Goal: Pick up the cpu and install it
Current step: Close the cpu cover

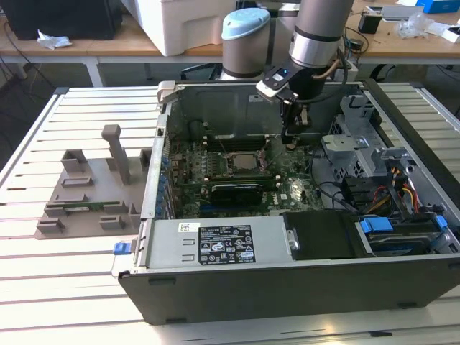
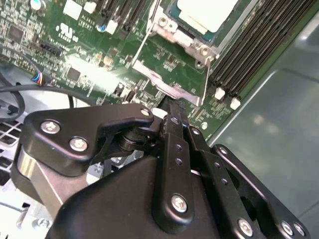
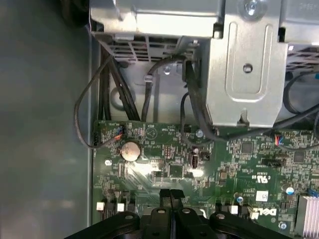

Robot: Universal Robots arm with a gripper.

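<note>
White slatted table [image 1: 50, 287] bearing grey computer case [image 1: 287, 295] | black gripper [image 2: 172, 107] hovering pinched together, empty | flat silvery square cpu [image 2: 202, 12] lying just ahead of it

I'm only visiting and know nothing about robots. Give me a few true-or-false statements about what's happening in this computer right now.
1. The arm reaches down into the open case. True.
2. The cpu sits on the motherboard. True.
3. The jaws hold the cpu. False: they are shut with nothing visible between them.
4. The grey fixture stands inside the case. False: it sits on the table outside the case, at the exterior view's left.
</note>
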